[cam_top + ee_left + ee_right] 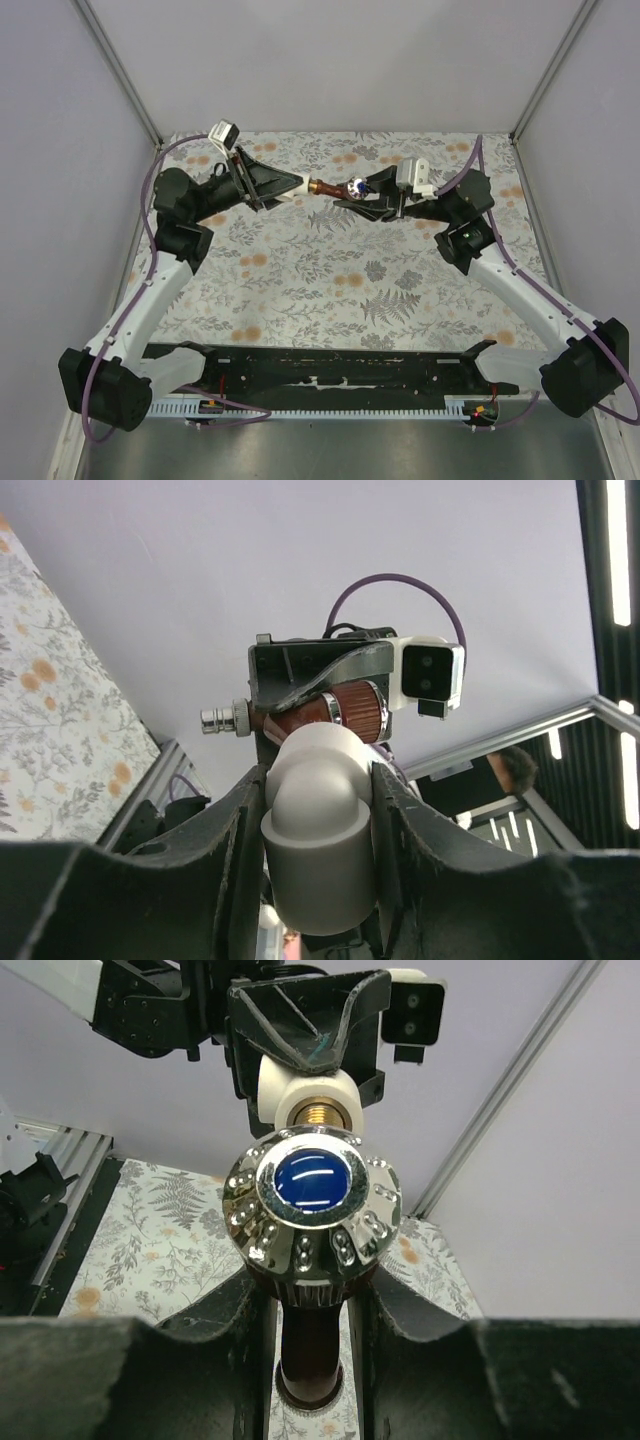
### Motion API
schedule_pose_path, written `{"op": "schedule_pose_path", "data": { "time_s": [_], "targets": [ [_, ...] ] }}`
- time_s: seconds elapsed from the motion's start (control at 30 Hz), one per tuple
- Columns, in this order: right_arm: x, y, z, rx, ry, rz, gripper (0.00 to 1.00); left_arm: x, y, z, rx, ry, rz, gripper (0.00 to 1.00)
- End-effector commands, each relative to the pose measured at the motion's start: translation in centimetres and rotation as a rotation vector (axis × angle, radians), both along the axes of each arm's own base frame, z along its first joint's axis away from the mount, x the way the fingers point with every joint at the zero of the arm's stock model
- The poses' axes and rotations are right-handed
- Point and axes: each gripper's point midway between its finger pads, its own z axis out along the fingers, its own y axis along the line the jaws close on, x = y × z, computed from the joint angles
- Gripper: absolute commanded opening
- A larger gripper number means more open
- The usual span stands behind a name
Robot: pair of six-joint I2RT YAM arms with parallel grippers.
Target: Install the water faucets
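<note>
Holding one water faucet (312, 1195) and one white elbow fitting (320, 825) nose to nose above the bench (330, 290).
Right jaws are clamping the single faucet's dark red-brown body, just below its chrome knob with the blue cap; left jaws are clamping the one fitting by its sides. The faucet's brass threaded end is sitting at the mouth of the fitting, and its short silvery-tipped spout is sticking out sideways. Both pieces are hanging in the air over the far middle of the bench, between the left arm (170, 280) and the right arm (520, 290) reaching in from either side. The bench top is showing a print of grey leaves and orange flowers; plain pale walls (330, 60) with metal corner posts (120, 70) are closing it in on three sides.
</note>
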Motion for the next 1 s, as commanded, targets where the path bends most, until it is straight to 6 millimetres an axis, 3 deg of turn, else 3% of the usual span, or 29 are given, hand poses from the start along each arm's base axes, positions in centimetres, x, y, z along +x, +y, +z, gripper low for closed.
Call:
{"op": "schedule_pose_path", "data": {
  "time_s": [0.0, 0.4, 0.97],
  "targets": [
    [-0.4, 1.1, -2.6, -0.080, 0.120, 0.042, 0.00, -3.5, -0.5, 2.0, 0.080, -0.220, -0.074, 0.02],
    [-0.4, 0.8, -2.2, -0.165, -0.086, 0.012, 0.00, -3.0, -0.4, -0.6, 0.211, -0.092, -0.057, 0.02],
    [-0.6, 1.6, -2.3, -0.188, -0.209, 0.038, 0.00, -3.4, -0.7, -1.5, 0.214, -0.008, -0.127, 0.02]
  ]
}}
